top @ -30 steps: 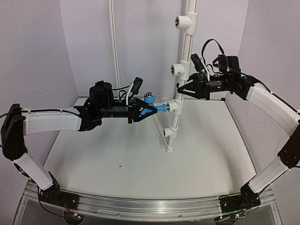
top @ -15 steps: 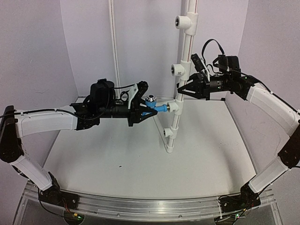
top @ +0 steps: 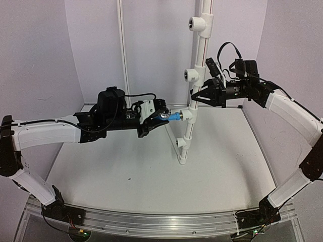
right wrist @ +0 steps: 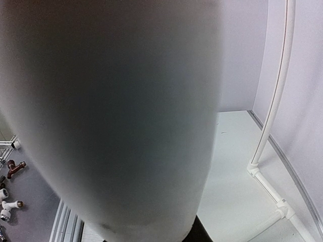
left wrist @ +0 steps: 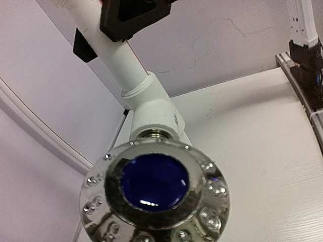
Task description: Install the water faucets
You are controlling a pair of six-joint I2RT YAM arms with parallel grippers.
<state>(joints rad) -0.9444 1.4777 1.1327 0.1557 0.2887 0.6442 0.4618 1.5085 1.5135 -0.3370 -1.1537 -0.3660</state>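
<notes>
Now the blue faucet (top: 170, 116) sits between the left jaws, closed on its body, its threaded end at the tee fitting (top: 187, 115) of the white pipe (top: 202, 48). The left arm (top: 50, 132) reaches level above the tabletop (top: 151, 176); the right jaws clamp this pipe higher up

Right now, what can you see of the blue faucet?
The blue faucet is small, looks plastic, and lies horizontal, its end meeting a white tee fitting on the upright pipe. The left fingers grip it. From the left wrist, its round silvery knob with a dark blue centre faces the camera.
</notes>
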